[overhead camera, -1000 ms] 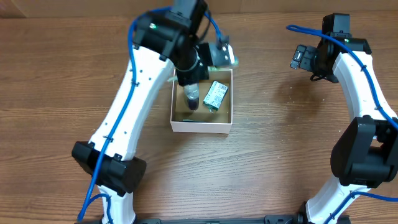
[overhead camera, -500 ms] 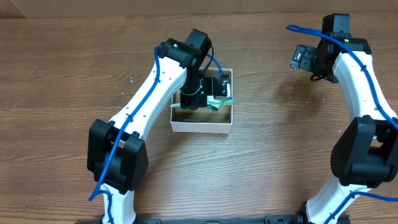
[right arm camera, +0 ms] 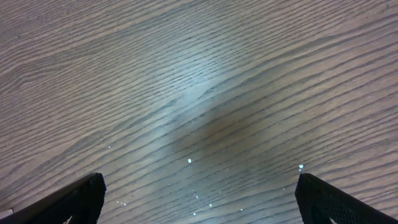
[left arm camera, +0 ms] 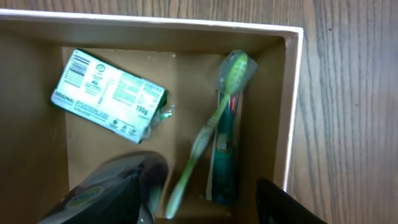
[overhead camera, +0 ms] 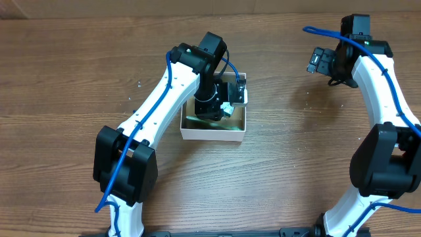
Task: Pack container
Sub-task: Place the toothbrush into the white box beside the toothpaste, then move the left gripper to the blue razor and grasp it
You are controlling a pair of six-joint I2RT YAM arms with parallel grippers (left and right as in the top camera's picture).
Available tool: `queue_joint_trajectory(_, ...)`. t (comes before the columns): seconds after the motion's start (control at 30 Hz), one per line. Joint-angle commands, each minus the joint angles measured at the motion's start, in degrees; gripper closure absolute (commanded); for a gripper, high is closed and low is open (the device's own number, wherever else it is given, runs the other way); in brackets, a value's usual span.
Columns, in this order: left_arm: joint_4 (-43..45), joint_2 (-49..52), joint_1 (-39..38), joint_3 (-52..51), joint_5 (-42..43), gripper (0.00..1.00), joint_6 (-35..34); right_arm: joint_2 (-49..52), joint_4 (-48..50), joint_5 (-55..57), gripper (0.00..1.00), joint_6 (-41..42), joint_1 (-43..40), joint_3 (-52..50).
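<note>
The container (overhead camera: pixel 212 134), a shallow white-walled box with a brown inside (left arm camera: pixel 292 106), sits mid-table. My left gripper (overhead camera: pixel 228 104) hangs low over it, jaws open (left arm camera: pixel 199 210). Between the jaws a green toothbrush (left arm camera: pixel 208 130) leans blurred and loose, touching neither finger. It rests against a green toothpaste tube (left arm camera: pixel 225 158) by the front wall. A green-and-white soap packet (left arm camera: pixel 107 93) lies at the back right of the box. A dark labelled bottle (left arm camera: pixel 84 196) shows beside my left finger. My right gripper (overhead camera: pixel 320 60) is open over bare wood (right arm camera: pixel 199 205) at the far right.
The left arm (overhead camera: pixel 164 99) reaches across the box from the near left and hides much of its inside in the overhead view. The right arm (overhead camera: pixel 378 72) stands along the right edge. Wood table (overhead camera: pixel 296 164) surrounds the box.
The left gripper came down into the box with the toothbrush, then opened its jaws and let the toothbrush go. The right arm has not moved.
</note>
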Motion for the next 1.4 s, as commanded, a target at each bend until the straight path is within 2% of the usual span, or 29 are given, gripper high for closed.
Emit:
queue_joint_trajectory(0.0, -3.08, 0.37, -0.42, 4.2, 1.92, 0.4, 1.66, -2.08, 0.31, 0.42, 0.0, 0.44, -0.02, 1.31)
queue_joint_trajectory(0.07, -7.93, 0.37, -0.39, 11.15, 0.79, 0.39, 0.57, -2.08, 0.28, 0.42, 0.0, 0.44, -0.02, 1.31)
queue_joint_trajectory(0.17, -13.88, 0.24, -0.33, 20.98, -7.41, 0.36, -6.14, -2.08, 0.28, 0.42, 0.0, 0.44, -0.02, 1.31)
queue_joint_trajectory(0.2, -14.67, -0.46, 0.09, 22.8, -10.4, 0.3, -8.59, -2.08, 0.31, 0.42, 0.0, 0.44, -0.02, 1.31)
queue_joint_trajectory(0.3, -14.82, -4.48, 3.63, 22.56, -10.56, 0.25, -10.43, -2.08, 0.28, 0.42, 0.0, 0.44, -0.02, 1.31)
queue_joint_trajectory(0.43, -14.34, -10.08, 11.1, 21.94, -5.01, 0.21, -15.04, -2.08, 0.28, 0.42, 0.0, 0.44, -0.02, 1.31)
queue_joint_trajectory(0.57, -15.08, -16.83, 23.26, 19.34, -3.41, 0.21, -28.46, -2.08, 0.31, 0.42, 0.0, 0.44, -0.02, 1.31)
queue_joint_trajectory(0.7, -18.23, -17.05, 29.22, 13.92, -3.43, 0.2, -33.94, -2.08, 0.28, 0.42, 0.0, 0.44, -0.02, 1.31)
queue_joint_trajectory(0.73, -17.64, -17.05, 29.55, 10.23, -3.52, 0.15, -33.94, -2.08, 0.28, 0.42, 0.0, 0.44, -0.02, 1.31)
queue_joint_trajectory(0.87, -9.75, -17.05, 29.53, -6.8, -4.28, 0.06, -35.93, -2.08, 0.31, 0.42, 0.0, 0.44, -0.02, 1.31)
queue_joint_trajectory(1.0, -0.33, -17.05, 29.55, -18.47, -6.01, 0.03, -37.86, -2.08, 0.28, 0.42, 0.0, 0.44, -0.02, 1.31)
queue_joint_trajectory(1.13, 9.64, -17.05, 29.55, -26.29, -11.15, 0.02, -39.26, -2.08, 0.28, 0.42, 0.0, 0.44, -0.02, 1.31)
queue_joint_trajectory(1.27, 19.21, -16.96, 30.05, -31.91, -15.37, 0.0, -37.31, -2.08, 0.31, 0.42, 0.0, 0.44, -0.02, 1.31)
queue_joint_trajectory(1.37, 23.17, -16.92, 31.17, -34.4, -16.55, 0.0, -36.15, -2.08, 0.28, 0.42, 0.0, 0.44, -0.02, 1.31)
